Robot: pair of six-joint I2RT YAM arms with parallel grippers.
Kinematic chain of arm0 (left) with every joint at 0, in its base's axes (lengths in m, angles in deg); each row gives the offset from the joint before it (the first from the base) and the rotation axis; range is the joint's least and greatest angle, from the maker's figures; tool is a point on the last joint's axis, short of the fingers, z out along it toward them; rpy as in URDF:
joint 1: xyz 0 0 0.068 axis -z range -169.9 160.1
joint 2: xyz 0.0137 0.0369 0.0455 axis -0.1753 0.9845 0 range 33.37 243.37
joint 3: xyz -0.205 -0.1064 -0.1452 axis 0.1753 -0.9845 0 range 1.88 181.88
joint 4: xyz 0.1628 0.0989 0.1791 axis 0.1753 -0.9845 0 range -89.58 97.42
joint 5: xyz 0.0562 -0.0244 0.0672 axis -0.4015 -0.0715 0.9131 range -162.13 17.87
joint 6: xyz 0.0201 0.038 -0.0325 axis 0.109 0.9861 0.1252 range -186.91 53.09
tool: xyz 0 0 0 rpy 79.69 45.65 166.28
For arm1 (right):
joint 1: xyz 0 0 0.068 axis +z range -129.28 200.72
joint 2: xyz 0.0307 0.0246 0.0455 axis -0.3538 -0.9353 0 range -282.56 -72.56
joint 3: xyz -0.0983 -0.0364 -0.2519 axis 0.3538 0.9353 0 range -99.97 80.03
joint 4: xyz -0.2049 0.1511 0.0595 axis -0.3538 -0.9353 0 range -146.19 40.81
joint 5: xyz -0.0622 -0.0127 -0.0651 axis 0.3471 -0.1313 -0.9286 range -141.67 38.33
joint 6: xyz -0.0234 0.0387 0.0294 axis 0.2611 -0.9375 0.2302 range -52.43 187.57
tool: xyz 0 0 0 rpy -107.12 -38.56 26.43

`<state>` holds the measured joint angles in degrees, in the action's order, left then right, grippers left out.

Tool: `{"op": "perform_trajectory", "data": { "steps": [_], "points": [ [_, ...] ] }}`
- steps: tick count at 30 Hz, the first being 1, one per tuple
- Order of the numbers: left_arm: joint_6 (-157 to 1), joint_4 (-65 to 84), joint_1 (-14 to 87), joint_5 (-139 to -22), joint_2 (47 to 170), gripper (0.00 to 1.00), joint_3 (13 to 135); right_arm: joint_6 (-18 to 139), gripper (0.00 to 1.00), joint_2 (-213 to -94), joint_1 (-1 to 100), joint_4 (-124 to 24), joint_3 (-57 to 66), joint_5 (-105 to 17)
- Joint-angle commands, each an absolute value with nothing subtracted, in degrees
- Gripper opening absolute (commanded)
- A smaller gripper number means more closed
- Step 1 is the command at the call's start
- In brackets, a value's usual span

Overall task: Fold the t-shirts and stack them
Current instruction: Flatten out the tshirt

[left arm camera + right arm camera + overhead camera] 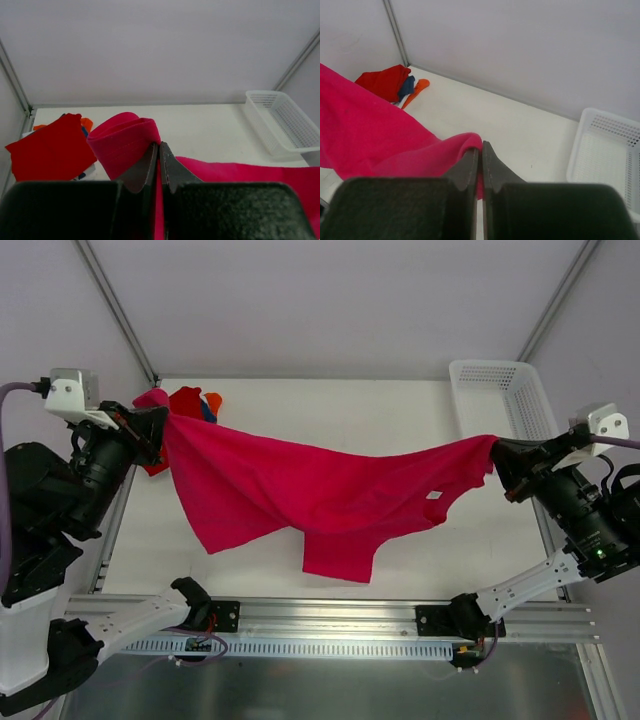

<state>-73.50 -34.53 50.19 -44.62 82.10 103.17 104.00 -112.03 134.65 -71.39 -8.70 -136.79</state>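
A magenta-pink t-shirt [320, 490] hangs stretched in the air between my two grippers, above the white table [330, 410]. My left gripper [158, 430] is shut on its left end; the cloth bulges out beside the jaws in the left wrist view [125, 142]. My right gripper [497, 458] is shut on its right end, and the shirt shows there too [395, 145]. A small pile with a red t-shirt [185, 400], plus orange and blue cloth, lies at the table's far left corner; it also shows in the left wrist view [50, 150] and the right wrist view [387, 82].
A white plastic mesh basket [500, 395] stands at the table's far right, also seen in the left wrist view [287, 125] and the right wrist view [607, 155]. An aluminium rail [330, 615] runs along the near edge. Walls enclose the table on three sides.
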Motion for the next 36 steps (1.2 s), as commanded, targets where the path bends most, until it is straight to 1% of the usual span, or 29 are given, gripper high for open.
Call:
{"op": "perform_trajectory", "data": {
  "steps": [1,4,5,8,11,12,14,15,16,17,19,20,21,22,23,24,25,26,27,28,29,30,31,32,35,36],
  "points": [
    [-71.83,-33.89,50.26,-39.79,83.55,0.0,99.8,104.78,0.01,-104.42,132.26,-68.44,-4.47,-145.01],
    [-74.2,-32.49,50.26,-39.7,83.65,0.0,92.25,101.51,0.01,-98.69,131.99,-68.36,0.99,-144.3],
    [-75.16,-30.57,50.26,-39.44,83.47,0.0,87.44,100.11,0.0,-95.45,132.08,-68.35,4.23,-144.57],
    [-75.35,-25.21,50.26,-37.95,83.73,0.0,78.47,98.78,0.01,-90.86,132.08,-68.53,8.38,-146.76],
    [-75.08,-20.63,50.09,-34.61,87.24,0.0,72.83,95.98,0.01,-82.69,132.17,-68.53,13.31,-147.21],
    [-75.61,-20.18,50.0,-34.25,88.55,0.0,71.94,94.92,0.01,-78.15,132.25,-68.53,15.49,-146.77],
    [-76.84,-18.08,49.12,-34.6,92.51,0.0,68.61,90.02,0.0,-73.9,132.51,-71.59,16.65,-144.15],
    [-77.36,-15.98,48.86,-34.77,94.09,0.0,67.54,87.64,0.01,-70.05,132.69,-76.83,16.13,-143.17],
    [-77.98,-14.91,48.51,-34.6,96.97,0.0,66.49,85.35,0.01,-69.06,132.87,-79.92,15.26,-141.77],
    [-79.2,-13.77,47.46,-34.43,98.4,0.0,64.48,83.68,0.0,-68.27,132.96,-82.04,14.29,-139.41],
    [-80.79,-12.53,45.88,-35.3,102.78,0.0,63.49,87.16,0.0,-66.42,132.69,-82.5,11.23,-128.97],
    [-82.54,-12.35,44.65,-35.3,103.94,0.0,62.97,88.91,0.0,-66.24,132.35,-82.07,9.73,-120.22],
    [-83.16,-12.18,44.2,-36.09,105.17,0.0,62.7,91.8,0.0,-66.32,132.17,-83.2,7.8,-115.09],
    [-83.61,-11.65,43.94,-37.22,105.09,0.0,62.09,92.44,0.01,-67.54,132.08,-85.12,1.25,-109.73],
    [-83.35,-10.52,43.5,-39.06,104.57,0.0,61.39,92.88,0.0,-68.51,132.25,-86.62,-2.29,-100.54],
    [-82.91,-8.77,43.5,-41.08,103.52,0.0,60.42,93.06,0.01,-69.65,132.25,-87.85,-5.63,-95.84],
    [-81.6,-4.4,43.41,-46.24,100.72,0.0,59.46,95.06,0.0,-70.62,132.25,-87.43,-8.19,-91.18],
    [-80.81,-1.92,43.23,-49.25,99.3,0.0,57.18,96.21,0.01,-72.46,132.43,-86.82,-11.0,-79.99],
    [-80.01,0.28,43.06,-52.58,97.72,0.0,56.12,97.18,0.0,-74.74,132.78,-86.12,-12.33,-73.88],
    [-78.18,4.31,42.97,-59.75,94.84,0.0,54.19,98.67,0.01,-76.59,133.3,-86.72,-14.0,-68.94],
    [-77.29,6.09,42.97,-63.56,93.59,0.0,53.48,99.38,0.0,-81.74,134.09,-87.94,-18.72,-60.72],
    [-76.59,7.15,42.97,-67.08,91.58,0.0,52.77,100.26,0.0,-84.66,134.19,-90.56,-21.46,-57.33],
    [-75.71,9.51,42.97,-72.95,90.95,0.0,52.07,102.01,0.01,-91.13,134.1,-91.81,-26.71,-52.16],
    [-75.53,9.88,42.97,-75.79,90.68,0.0,51.98,102.98,0.0,-94.68,133.93,-92.95,-29.37,-48.71],
    [-75.09,10.76,42.97,-82.73,89.27,0.0,51.54,107.8,0.01,-105.31,132.61,-97.87,-37.28,-44.21],
    [-75.0,10.94,42.97,-83.98,87.96,0.0,51.36,108.96,0.0,-112.92,132.34,-100.58,-42.96,-44.11]
  ]
}}
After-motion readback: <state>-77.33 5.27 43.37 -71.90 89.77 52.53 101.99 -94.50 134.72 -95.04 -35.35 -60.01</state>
